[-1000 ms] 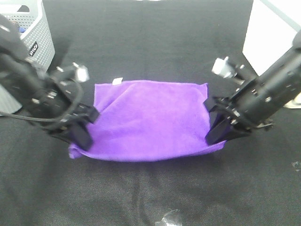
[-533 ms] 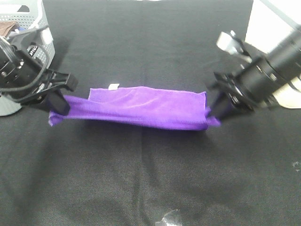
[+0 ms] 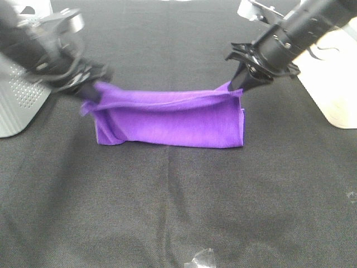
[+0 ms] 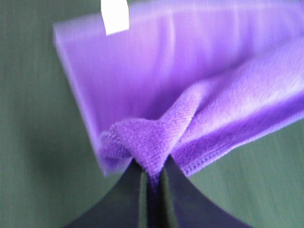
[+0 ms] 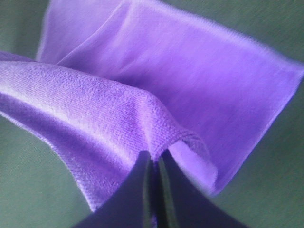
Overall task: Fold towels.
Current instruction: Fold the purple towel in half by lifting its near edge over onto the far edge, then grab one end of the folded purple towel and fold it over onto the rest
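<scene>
The bright purple towel (image 3: 167,117) is folded over on itself in the middle of the black table, its upper layer stretched between my grippers. My left gripper (image 3: 92,92) is shut on the towel's left corner (image 4: 152,147). My right gripper (image 3: 237,84) is shut on the right corner (image 5: 164,137). Both corners are held a little above the lower layer, toward the towel's far edge. The white tag (image 4: 115,16) shows in the left wrist view on the lower layer's corner.
A grey perforated basket (image 3: 19,95) stands at the far left behind my left arm. A white object (image 3: 334,78) lies at the right edge. A small clear scrap (image 3: 199,259) lies at the front of the black table (image 3: 167,212).
Both grippers have carried the towel's near edge up and away toward the far edge, doubling the flat towel over itself. The arms have moved toward the back of the table.
</scene>
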Tool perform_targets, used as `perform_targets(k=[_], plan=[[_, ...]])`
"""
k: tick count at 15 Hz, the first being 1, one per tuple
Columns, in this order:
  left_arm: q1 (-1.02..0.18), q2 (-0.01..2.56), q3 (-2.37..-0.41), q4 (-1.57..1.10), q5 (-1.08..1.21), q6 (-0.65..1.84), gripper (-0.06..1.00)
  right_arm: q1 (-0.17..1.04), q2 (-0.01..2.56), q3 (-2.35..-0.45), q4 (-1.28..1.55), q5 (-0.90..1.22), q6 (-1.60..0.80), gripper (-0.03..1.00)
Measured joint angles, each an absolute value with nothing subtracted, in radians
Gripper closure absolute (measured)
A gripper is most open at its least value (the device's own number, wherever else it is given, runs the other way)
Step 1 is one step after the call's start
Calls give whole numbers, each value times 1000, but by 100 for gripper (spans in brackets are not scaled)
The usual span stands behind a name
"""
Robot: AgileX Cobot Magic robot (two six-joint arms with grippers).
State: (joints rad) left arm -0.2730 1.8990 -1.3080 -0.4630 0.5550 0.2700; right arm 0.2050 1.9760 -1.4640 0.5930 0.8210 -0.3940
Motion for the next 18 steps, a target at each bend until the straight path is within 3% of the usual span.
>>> perform_targets(k=[5,10,14,15,16,17,18], plan=[[-273,2128,-1556,-455,621,309,94,205,2164,-1674,462,800,-331,94],[-273,2229,-1590,-453,640,330,94,202,2261,-1686,450,802,-320,94],[-273,2260,-1600,-453,641,330,84,202,2295,-1686,450,800,-320,94],[-273,2266,-1605,-453,641,330,75,202,2300,-1686,451,800,-319,92],[-269,2268,-1610,-453,644,330,63,202,2303,-1686,451,799,-319,80],[-269,2270,-1628,-452,676,329,44,202,2303,-1686,451,806,-318,66],[-269,2270,-1656,-444,734,313,34,202,2297,-1686,451,830,-309,52]])
